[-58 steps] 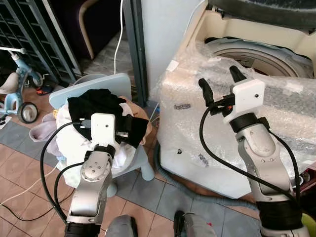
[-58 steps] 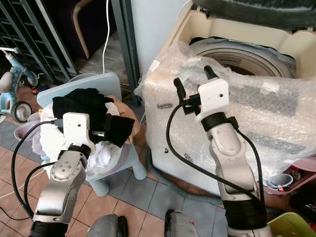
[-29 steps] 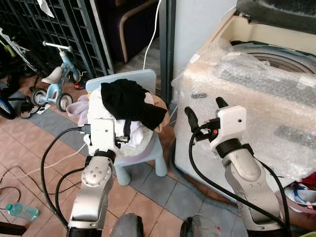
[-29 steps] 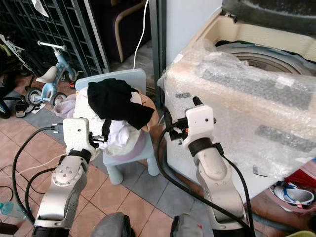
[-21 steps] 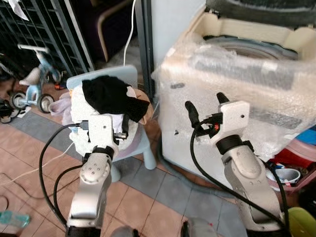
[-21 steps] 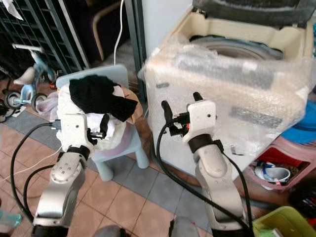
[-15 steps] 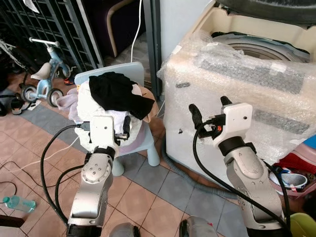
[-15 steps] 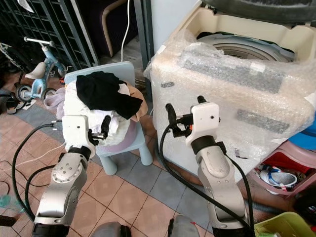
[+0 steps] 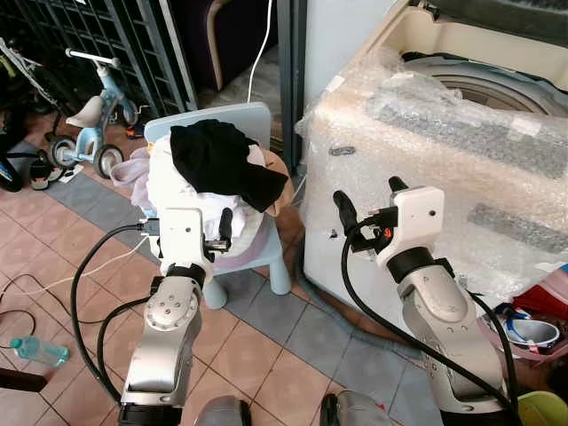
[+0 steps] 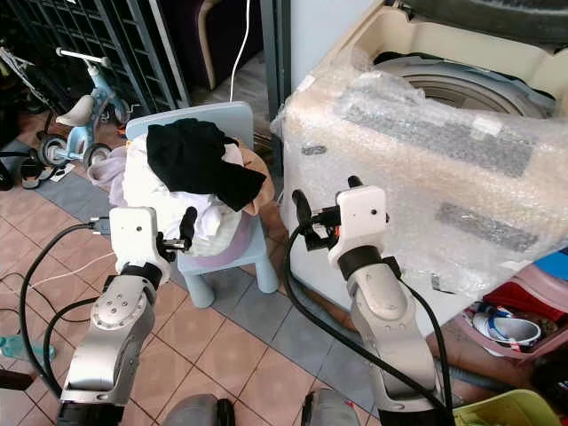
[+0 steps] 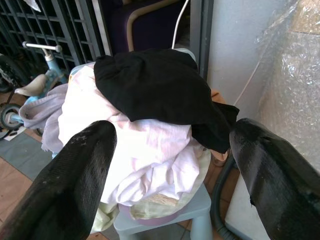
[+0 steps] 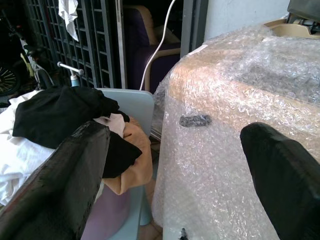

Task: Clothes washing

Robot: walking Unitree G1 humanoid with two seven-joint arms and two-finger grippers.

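Observation:
A pile of clothes sits on a small light-blue chair (image 9: 266, 257). A black garment (image 9: 222, 164) lies on top, with white clothes (image 11: 145, 150) under it and a tan piece (image 12: 132, 167) at the side nearest the machine. Just right of the chair stands the washing machine (image 9: 444, 169), wrapped in bubble wrap, its lid up and its drum (image 9: 484, 89) open. My left gripper (image 11: 172, 129) is open and empty, held a short way before the pile. My right gripper (image 9: 368, 195) is also open and empty, raised in front of the machine's near left corner.
A child's tricycle (image 9: 84, 124) and a metal grille (image 9: 98, 35) stand at the back left. A white cable (image 9: 262, 44) hangs behind the chair. A grey hose (image 9: 328, 311) lies at the machine's foot, a red basin (image 9: 532, 324) at its right, and a bottle (image 9: 35, 351) on the tiled floor.
The whole picture has shifted as the camera moved, so the chair and machine now sit a little farther away. Both arms keep their pose with fingers apart. The pile is unchanged.

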